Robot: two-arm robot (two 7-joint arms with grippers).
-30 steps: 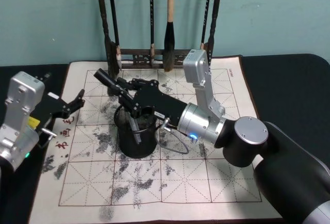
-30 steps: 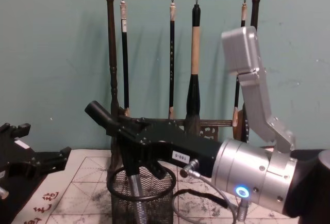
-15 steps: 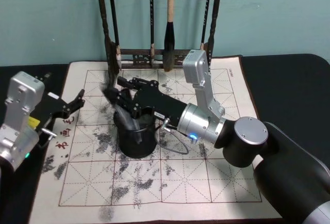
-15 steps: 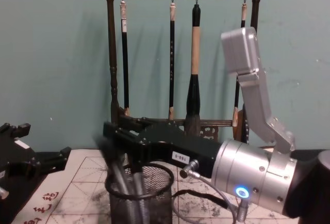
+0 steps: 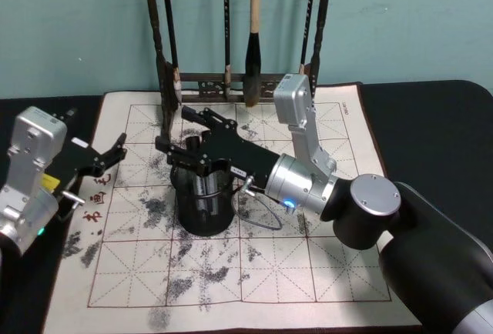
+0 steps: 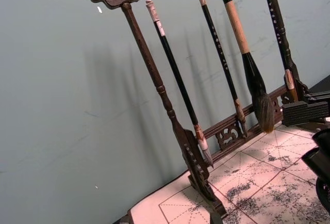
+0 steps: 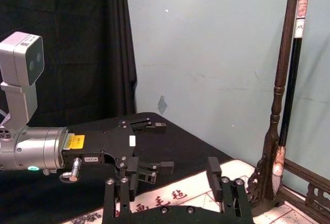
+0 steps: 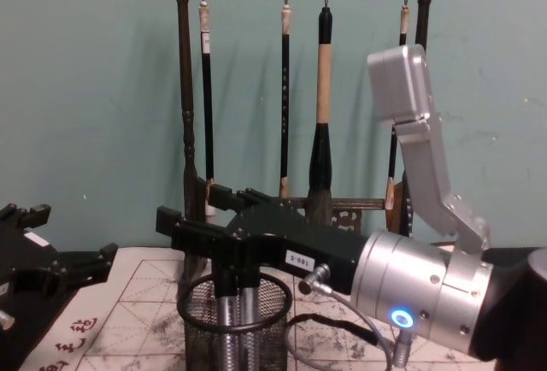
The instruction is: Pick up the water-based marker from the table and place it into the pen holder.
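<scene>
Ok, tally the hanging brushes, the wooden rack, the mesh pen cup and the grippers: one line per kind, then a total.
Hanging brushes: 4
Brush rack: 1
Pen holder: 1
Grippers: 2 (left gripper, right gripper)
Total: 8

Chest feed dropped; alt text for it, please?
The right gripper, open, hovers above the black mesh pen holder, where two grey pens stand upright. The left gripper sits open at the left edge; a brush rack stands behind.
</scene>
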